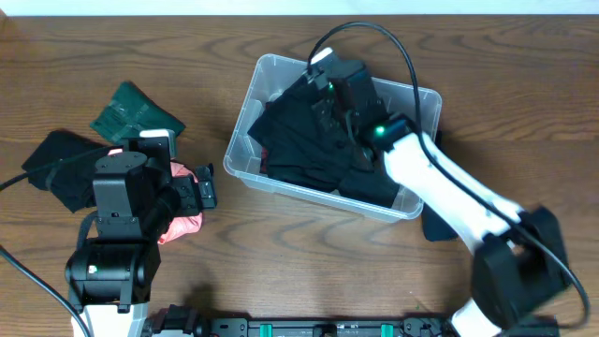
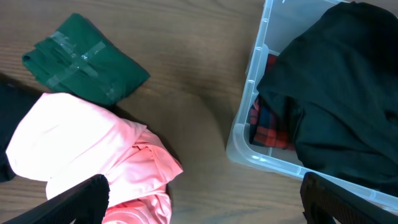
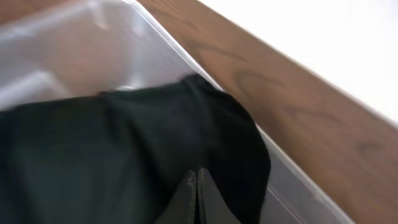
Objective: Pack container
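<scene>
Container (image 1: 243, 145) around right gripper (image 3: 198, 186) — left gripper (image 2: 205, 200) well aside

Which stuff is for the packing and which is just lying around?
For the job: container, black clothes inside, right gripper reaching in.
Lying about on the table, maybe next: pink cloth, green cloth, dark cloth.

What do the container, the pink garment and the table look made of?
By the look: container, clear glossy plastic; its contents show through the wall. The pink garment, soft matte fabric that folds and creases; fibre cannot be told. The table, brown wood grain with low sheen; solid wood or laminate, unclear.
</scene>
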Controlling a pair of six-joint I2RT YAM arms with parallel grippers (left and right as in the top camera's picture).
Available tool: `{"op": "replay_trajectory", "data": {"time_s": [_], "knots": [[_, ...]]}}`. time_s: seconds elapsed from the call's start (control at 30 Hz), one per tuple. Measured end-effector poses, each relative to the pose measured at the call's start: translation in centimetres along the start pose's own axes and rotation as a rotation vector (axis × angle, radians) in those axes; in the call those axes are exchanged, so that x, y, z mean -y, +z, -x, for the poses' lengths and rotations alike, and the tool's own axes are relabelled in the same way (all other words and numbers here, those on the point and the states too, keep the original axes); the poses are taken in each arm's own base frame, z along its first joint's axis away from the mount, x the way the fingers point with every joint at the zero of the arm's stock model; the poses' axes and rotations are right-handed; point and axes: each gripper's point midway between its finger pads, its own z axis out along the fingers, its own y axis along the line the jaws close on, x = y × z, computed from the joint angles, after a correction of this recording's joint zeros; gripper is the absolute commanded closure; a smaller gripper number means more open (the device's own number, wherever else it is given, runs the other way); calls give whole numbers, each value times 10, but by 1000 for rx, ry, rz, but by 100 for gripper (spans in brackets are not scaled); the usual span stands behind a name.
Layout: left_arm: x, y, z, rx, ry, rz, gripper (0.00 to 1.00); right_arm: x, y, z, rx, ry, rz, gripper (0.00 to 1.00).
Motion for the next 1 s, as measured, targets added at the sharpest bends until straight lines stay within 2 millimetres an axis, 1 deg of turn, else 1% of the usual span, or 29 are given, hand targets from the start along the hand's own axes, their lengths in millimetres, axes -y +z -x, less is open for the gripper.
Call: {"op": "replay_trajectory", "data": {"time_s": [0.07,0.13,0.2,0.23,0.3,0.43,0.53,0.6,0.67,0.73,0.8,0.87,0.9,0.93,0.97,1.0], "knots": [[0,0,0,0,0,0,2,-1,21,-16,-35,33,22,99],[0,0,0,0,0,0,2,-8,38,-36,-84,56,58,99],[0,0,0,0,0,0,2,-17,52,-55,-134,74,93,99],[0,0,0,0,0,0,2,-19,56,-60,-149,80,102,99],[0,0,0,0,0,0,2,-22,59,-64,-165,95,112,99],[0,0,0,0,0,0,2,-21,59,-62,-168,107,118,95],[0,0,0,0,0,0,2,-17,54,-58,-160,119,120,92],[0,0,0,0,0,0,2,-15,46,-52,-152,128,130,91],[0,0,0,0,0,0,2,-10,29,-43,-144,133,135,90],[0,0,0,0,0,0,2,-6,1,-28,-121,136,140,91],[0,0,0,1,0,0,2,-1,-32,-12,-91,137,143,91],[0,0,0,1,0,0,2,5,-65,-2,-77,137,140,93],[0,0,0,1,0,0,2,7,-79,-3,-86,137,137,95],[0,0,0,1,0,0,2,9,-90,-7,-111,136,131,96],[0,0,0,1,0,0,2,10,-95,-14,-144,136,123,97],[0,0,0,1,0,0,2,11,-98,-26,-191,138,114,99]]}}
